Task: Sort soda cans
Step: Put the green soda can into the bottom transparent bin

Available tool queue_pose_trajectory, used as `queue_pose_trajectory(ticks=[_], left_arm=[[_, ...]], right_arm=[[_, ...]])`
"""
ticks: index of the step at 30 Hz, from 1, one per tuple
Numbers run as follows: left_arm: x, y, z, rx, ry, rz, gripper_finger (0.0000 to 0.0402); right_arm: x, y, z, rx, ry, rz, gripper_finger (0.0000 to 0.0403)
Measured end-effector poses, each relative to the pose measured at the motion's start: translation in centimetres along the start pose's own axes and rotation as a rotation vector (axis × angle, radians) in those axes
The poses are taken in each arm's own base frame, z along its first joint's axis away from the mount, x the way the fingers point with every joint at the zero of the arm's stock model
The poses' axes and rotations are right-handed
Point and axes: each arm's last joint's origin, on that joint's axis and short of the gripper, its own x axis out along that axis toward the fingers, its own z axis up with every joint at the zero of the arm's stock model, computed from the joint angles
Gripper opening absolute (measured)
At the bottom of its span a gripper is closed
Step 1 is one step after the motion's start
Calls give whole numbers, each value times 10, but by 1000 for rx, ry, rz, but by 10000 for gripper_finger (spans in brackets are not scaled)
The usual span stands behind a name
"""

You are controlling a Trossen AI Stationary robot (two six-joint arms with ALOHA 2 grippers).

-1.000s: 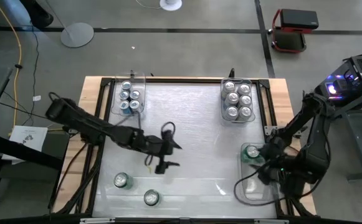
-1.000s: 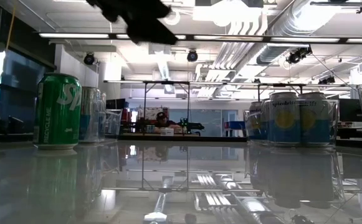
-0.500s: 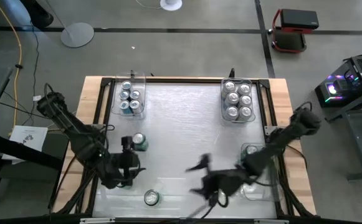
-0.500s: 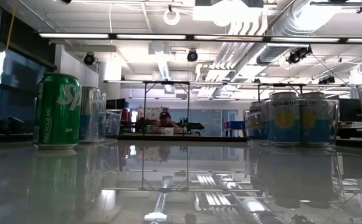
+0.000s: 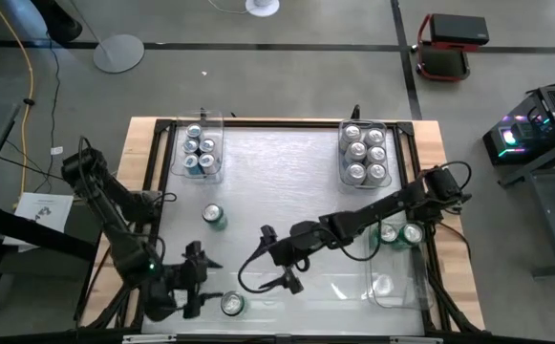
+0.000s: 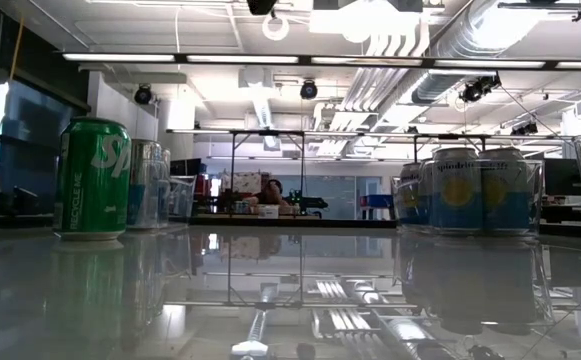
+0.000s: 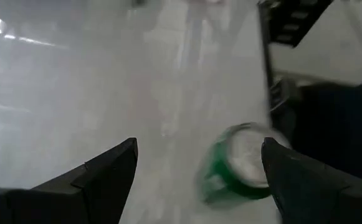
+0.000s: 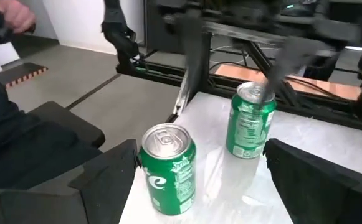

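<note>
Three green soda cans stand upright on the table's left half: one (image 5: 214, 216) near the middle, one (image 5: 231, 304) by the near edge, one under my left gripper. My left gripper (image 5: 201, 279) hovers open at the near left, and a green can (image 7: 240, 168) shows just ahead between its fingers. My right gripper (image 5: 269, 260) reaches open across the table's middle, pointing left at two green cans (image 8: 167, 168) (image 8: 250, 121). It touches neither. The low view shows one green can (image 6: 92, 178) at the left.
A clear bin (image 5: 201, 148) at the far left holds several cans, and another (image 5: 364, 153) at the far right holds several more. A third bin (image 5: 396, 263) at the near right holds two cans. A person's hand (image 8: 9, 15) shows beyond the table.
My left gripper has swung from the table's middle toward the near left corner, ending beside the can by the near edge. My right gripper has come out of the near-right bin and swept toward the table's left, turning from pointing down to nearly level. Both stay open.
</note>
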Motion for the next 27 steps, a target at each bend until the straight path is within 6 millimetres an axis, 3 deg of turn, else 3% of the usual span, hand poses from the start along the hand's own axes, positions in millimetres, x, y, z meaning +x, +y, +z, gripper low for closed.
queue_pose_trajectory(ticks=[5, 11, 15, 18, 23, 27], left_arm=[[3, -31, -15, 38, -69, -43, 315], [26, -57, -42, 78, 53, -66, 312], [37, -56, -54, 8, 188, -49, 312], [38, -52, -54, -45, 248, -36, 312], [40, -54, -53, -26, 154, -9, 312], [45, -52, -49, 92, 120, 1, 312]], right_arm=[[2, 11, 1, 21, -12, -15, 339], [4, 34, -1, 11, -5, -172, 339], [5, 45, -1, 6, -8, -208, 339], [5, 51, -1, 4, -9, -225, 339], [4, 56, -1, 22, -18, -272, 339], [4, 59, -1, 56, -23, -268, 339]])
